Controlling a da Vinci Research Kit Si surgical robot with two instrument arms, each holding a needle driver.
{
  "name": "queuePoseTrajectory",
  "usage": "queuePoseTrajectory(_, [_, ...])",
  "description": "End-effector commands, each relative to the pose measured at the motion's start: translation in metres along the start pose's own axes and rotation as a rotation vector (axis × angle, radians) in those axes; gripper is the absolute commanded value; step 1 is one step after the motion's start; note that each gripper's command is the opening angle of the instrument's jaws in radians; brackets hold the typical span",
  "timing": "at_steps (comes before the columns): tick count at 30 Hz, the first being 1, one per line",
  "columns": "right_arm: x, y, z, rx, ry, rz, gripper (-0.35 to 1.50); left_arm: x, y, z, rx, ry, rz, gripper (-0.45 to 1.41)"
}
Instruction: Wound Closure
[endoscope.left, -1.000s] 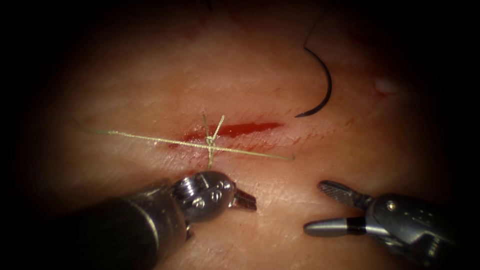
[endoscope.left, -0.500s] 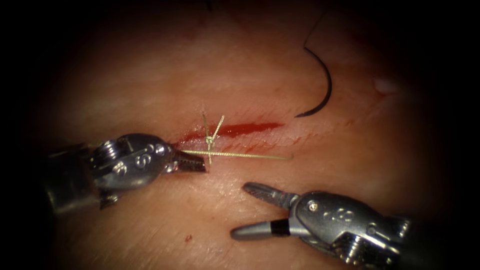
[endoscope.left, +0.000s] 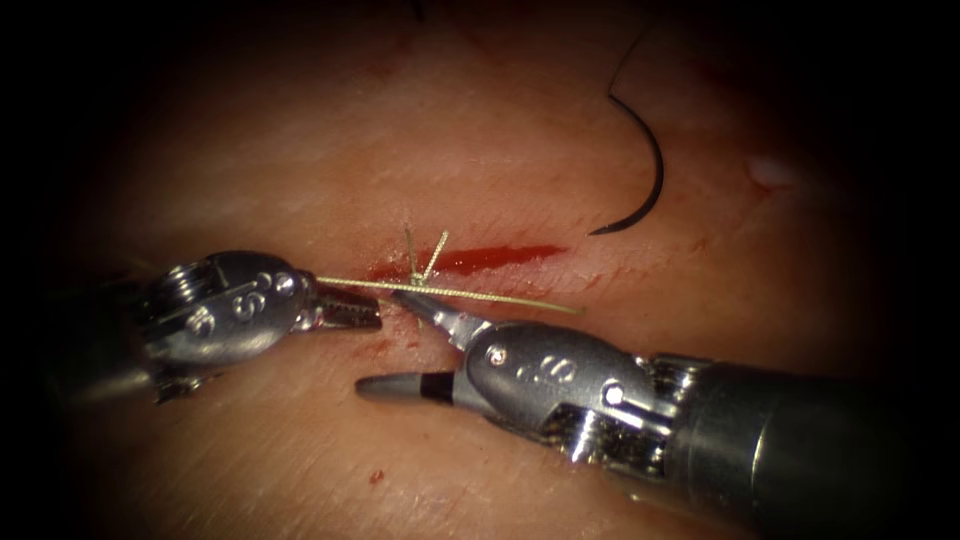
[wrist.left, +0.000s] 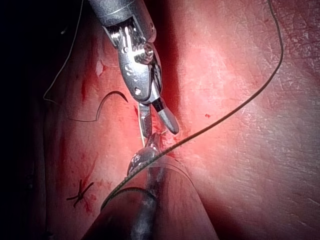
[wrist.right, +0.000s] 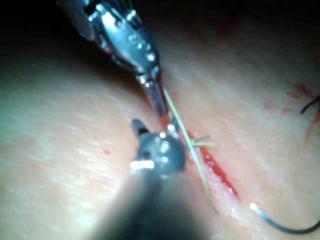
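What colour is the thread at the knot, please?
Pale yellow-green thread, clearest in the endoscope view.

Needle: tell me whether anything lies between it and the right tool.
Something does. The needle lies free on the tissue, right of the cut; the thread's tail and the cut separate it from the right tool, whose jaws are open, empty, at the thread.

The endoscope looks down from above and in front at the cut (endoscope.left: 470, 260), while each wrist camera looks along its own shaft, very close, sharing that cut (wrist.right: 217, 172).
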Motion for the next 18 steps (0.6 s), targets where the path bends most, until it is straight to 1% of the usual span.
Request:
queuePoseTrajectory(1, [0.0003, 0.0005, 0.0014, -0.009, -0.006, -0.018, 1.33, 0.0001, -0.0005, 0.0006, 0.001, 0.001, 0.006, -0.45])
queuePoseTrajectory(8, [0.0, 0.0014, 0.0023, -0.02, -0.039, -0.059, 1.35, 0.0001, -0.0008, -0.0001, 0.005, 0.006, 0.005, -0.45])
queuePoseTrajectory(12, [-0.0008, 0.0017, 0.0033, -0.023, -0.068, -0.073, 1.36, 0.0003, -0.0012, -0.0009, 0.009, 0.004, 0.004, -0.45])
queuePoseTrajectory(15, [-0.0012, 0.0019, 0.004, -0.036, -0.072, -0.076, 1.36, 0.0006, -0.0013, -0.0013, 0.013, 0.009, 0.004, -0.45])
queuePoseTrajectory(18, [-0.001, 0.0022, 0.0046, -0.045, -0.075, -0.09, 1.36, 0.0008, -0.0013, -0.0015, 0.015, 0.011, 0.004, -0.45])
